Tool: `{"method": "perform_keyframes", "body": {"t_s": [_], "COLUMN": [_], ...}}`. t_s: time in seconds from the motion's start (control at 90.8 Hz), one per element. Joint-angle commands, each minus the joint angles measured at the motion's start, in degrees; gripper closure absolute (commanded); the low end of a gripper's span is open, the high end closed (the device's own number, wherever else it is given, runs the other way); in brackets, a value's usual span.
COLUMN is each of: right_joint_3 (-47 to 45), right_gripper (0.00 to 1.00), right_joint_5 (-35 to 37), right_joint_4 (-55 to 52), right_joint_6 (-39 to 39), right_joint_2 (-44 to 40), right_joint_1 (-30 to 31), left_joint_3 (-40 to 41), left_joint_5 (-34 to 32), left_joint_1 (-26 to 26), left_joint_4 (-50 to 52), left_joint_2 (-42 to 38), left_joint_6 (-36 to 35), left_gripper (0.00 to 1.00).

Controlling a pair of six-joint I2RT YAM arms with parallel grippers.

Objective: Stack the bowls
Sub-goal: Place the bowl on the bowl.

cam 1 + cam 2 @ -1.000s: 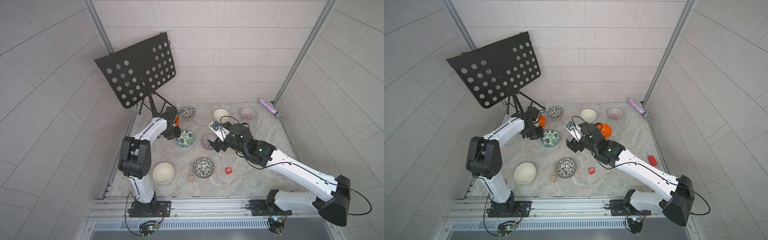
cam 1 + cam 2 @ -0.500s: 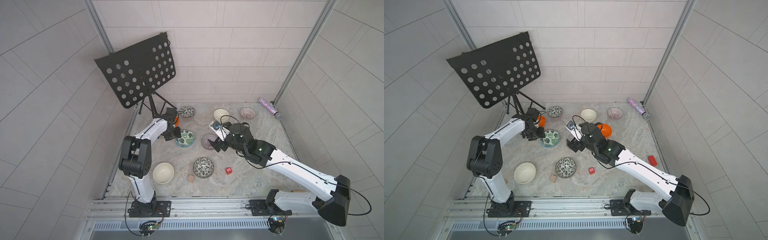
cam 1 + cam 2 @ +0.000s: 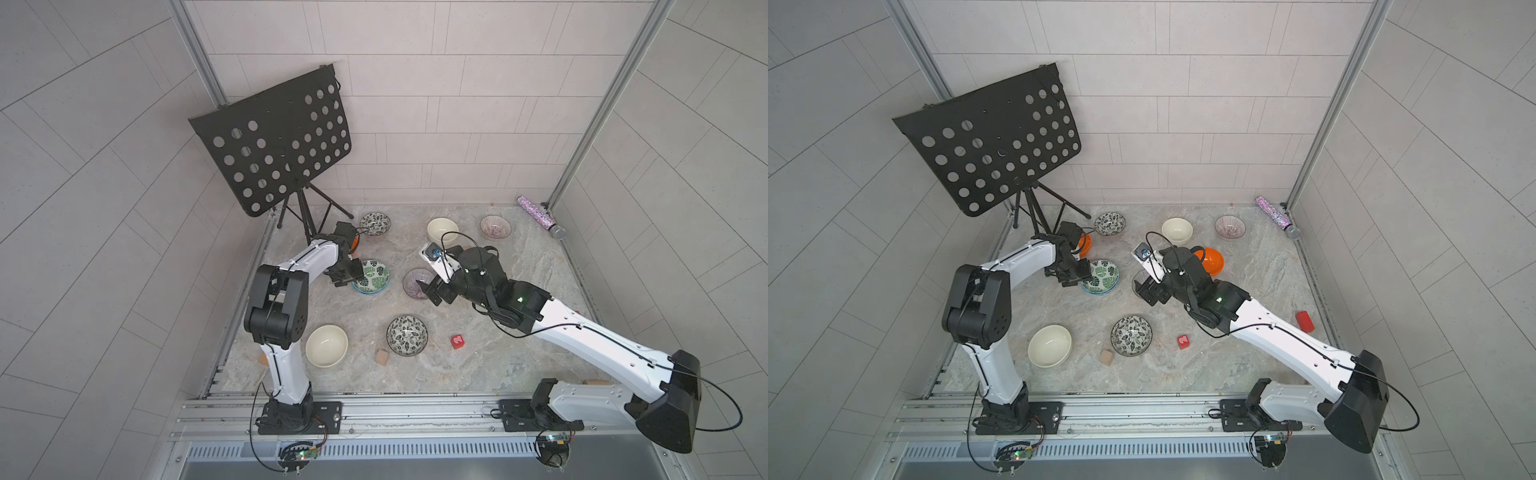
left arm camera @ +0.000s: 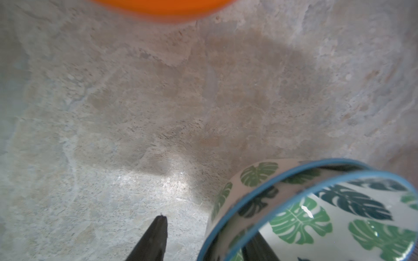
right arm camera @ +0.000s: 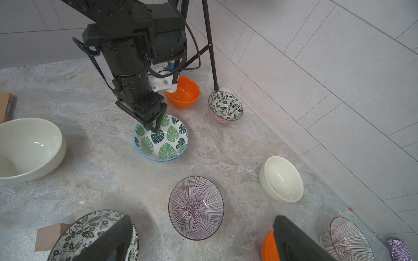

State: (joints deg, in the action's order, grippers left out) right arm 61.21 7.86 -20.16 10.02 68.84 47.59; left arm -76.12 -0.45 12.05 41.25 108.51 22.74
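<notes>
Next to the picture from a moment before, not much is different: every bowl lies in the same spot, and both arms look to be in about the same place. The left pincer (image 3: 348,277) is at the two green-leaf bowls on the surface (image 3: 478,370). The top green-leaf bowl (image 4: 339,221) sits inside the bottom green-leaf bowl (image 4: 255,175), a bit crooked, so both blue rims show. The left pincer has let go: one finger (image 4: 156,239) is outside the wall with a gap, and the other is inside the bowl. The right pincer (image 5: 202,217) is spread wide and holds nothing. It hangs just by a purple striped bowl (image 5: 195,208). The other bowls stand alone and look empty: a second purple striped bowl (image 3: 494,226), a back cream bowl (image 3: 443,229), a front cream bowl (image 3: 326,345), a front black-and-white leaf bowl (image 3: 407,335), a back black-and-white leaf bowl (image 3: 375,223), an orange bowl (image 5: 184,93) behind the left pincer, and another orange bowl (image 3: 1212,261) partly under the right arm.
</notes>
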Motion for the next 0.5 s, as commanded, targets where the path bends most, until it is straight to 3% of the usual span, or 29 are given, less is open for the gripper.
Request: {"method": "perform_keyframes", "body": {"t_s": [0.0, 0.264, 0.484], "right_joint_3": [-0.73, -1.51, -2.47], "right_gripper": [0.00, 0.00, 0.00], "right_joint_5": [-0.27, -0.77, -0.91], "right_joint_4": [-0.34, -0.08, 0.12], "right_joint_6": [-0.72, -0.90, -0.96], "right_joint_2": [-1.85, -1.70, -1.85], "right_joint_1": [-0.46, -1.01, -1.27], "left_joint_3": [1.07, 2.59, 1.72], "left_joint_5": [1.01, 2.40, 3.17], "left_joint_1": [0.55, 0.69, 1.19], "left_joint_4": [-2.09, -6.02, -7.97], "left_joint_2": [0.98, 0.93, 2.33], "left_joint_6": [1.89, 5.73, 8.37], "left_gripper": [0.52, 0.70, 0.73]}}
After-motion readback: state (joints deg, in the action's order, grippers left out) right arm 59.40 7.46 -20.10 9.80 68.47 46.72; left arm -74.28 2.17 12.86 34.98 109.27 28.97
